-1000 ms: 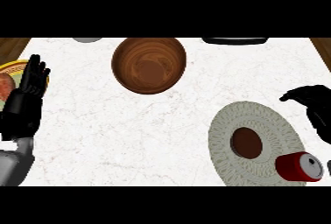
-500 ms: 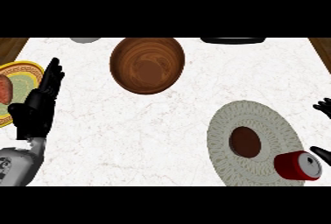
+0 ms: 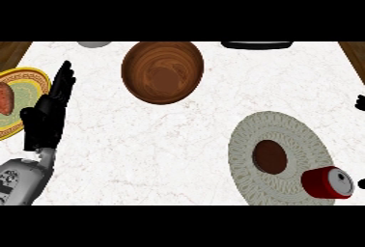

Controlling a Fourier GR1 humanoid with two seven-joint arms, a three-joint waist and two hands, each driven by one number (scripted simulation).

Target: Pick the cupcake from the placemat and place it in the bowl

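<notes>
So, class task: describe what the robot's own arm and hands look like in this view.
The left hand is matte black with slim fingers, joined to a glossy grey forearm bearing small dark markings. Of the right hand, only black tips show at the right edge. No cables visible.

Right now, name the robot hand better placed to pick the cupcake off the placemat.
Right. The cupcake sits on the placemat at the right side, where the right robot hand shows at the edge. The left robot hand rests open far left.

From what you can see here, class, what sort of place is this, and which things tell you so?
Probably a kitchen counter: a pale marbled top holding a wooden bowl, a round woven placemat with a cupcake, and a patterned plate.
</notes>
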